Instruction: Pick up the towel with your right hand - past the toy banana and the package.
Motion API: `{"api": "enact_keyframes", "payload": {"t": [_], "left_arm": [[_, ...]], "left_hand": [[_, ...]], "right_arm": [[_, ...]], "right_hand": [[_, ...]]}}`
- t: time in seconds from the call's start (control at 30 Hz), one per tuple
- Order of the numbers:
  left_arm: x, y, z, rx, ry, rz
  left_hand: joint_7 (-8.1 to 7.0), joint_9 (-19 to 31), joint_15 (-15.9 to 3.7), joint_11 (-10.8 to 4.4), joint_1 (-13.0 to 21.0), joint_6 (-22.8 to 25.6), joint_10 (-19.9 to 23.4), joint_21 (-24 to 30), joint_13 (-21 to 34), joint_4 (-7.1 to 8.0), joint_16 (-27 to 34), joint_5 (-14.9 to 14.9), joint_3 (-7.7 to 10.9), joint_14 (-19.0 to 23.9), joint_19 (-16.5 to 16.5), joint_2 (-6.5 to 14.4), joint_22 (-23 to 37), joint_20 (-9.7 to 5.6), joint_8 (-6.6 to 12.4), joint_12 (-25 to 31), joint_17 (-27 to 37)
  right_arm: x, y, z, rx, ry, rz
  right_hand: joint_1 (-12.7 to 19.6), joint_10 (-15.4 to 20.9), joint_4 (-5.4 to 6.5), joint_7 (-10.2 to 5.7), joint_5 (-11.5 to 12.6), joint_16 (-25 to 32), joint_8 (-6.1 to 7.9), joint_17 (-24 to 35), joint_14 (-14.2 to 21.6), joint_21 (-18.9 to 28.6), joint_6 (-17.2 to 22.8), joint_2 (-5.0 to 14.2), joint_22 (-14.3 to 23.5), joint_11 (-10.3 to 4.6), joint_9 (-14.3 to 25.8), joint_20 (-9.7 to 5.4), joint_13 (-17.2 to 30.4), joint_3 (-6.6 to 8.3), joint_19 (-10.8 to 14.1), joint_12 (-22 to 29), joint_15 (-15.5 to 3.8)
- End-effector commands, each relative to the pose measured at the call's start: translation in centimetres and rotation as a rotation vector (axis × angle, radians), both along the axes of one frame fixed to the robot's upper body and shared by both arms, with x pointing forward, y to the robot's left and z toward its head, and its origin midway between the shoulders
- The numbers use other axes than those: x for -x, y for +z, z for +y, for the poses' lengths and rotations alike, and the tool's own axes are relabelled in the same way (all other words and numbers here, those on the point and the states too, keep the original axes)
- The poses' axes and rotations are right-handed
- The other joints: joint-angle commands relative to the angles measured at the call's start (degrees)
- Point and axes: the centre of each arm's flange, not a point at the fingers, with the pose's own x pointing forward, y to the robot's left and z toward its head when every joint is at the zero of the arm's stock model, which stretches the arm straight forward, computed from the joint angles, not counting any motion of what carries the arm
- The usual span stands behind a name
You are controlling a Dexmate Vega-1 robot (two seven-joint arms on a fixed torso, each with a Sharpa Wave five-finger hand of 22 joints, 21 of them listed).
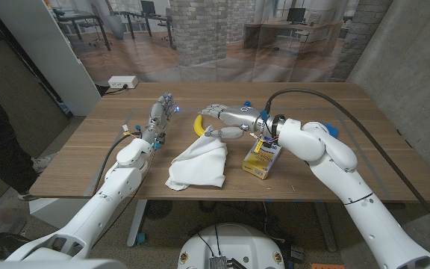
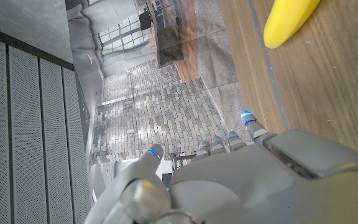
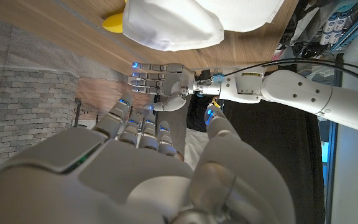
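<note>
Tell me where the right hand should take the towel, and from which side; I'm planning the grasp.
Probably the bunched upper end of the towel, nearest the right hand hovering above it. Come from above: the cloth lies crumpled on the table, its raised folds offering fingers something to pinch, right against the toy banana but clear of the package.

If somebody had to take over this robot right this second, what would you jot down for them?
Right hand: open, holding nothing, hovering above the far edge of the towel, fingers pointing toward the left hand.
Left hand: open, holding nothing, to the left of the towel.
Towel: crumpled on the wooden table, near the front middle.
Toy banana: just behind the towel, partly under the right hand.
Package: right of the towel, under the right forearm.
Done: the right hand is over the towel.
Left: lower, grip and lift the towel.
</note>
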Motion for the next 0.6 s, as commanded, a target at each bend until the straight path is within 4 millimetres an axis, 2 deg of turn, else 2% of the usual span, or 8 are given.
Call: {"api": "enact_keyframes", "payload": {"t": [0.03,0.6], "left_arm": [[0.0,0.1,0.3,0.002,0.0,-0.002],[-0.1,0.0,0.4,0.001,-0.004,0.001]], "left_hand": [[-0.46,0.1,0.14,0.09,0.3,-9.0,-9.3,0.0,0.2,-0.03,0.2,0.3,0.22,-11.4,-9.3,7.0,0.1,0.33,-0.05,0.2,0.2],[-0.72,0.1,0.13,0.08,0.3,-8.6,-9.3,-0.1,0.2,-0.07,0.2,0.2,0.26,-11.3,-9.2,7.0,0.1,0.36,0.07,0.2,0.2]], "right_arm": [[-0.3,-0.2,0.8,0.057,-0.034,0.023],[-0.6,-0.9,1.8,0.118,-0.06,0.044]], "right_hand": [[0.1,0.3,0.18,-0.13,-0.1,0.3,0.26,0.1,0.2,0.0,0.3,0.45,0.1,0.04,0.2,0.29,0.1,-0.14,0.3,0.1,-0.06],[0.4,-0.1,0.13,-0.24,-0.1,0.2,0.19,0.1,0.2,0.0,0.2,0.7,0.1,-0.19,0.2,0.23,0.1,-0.13,0.4,-0.1,-0.11]]}}
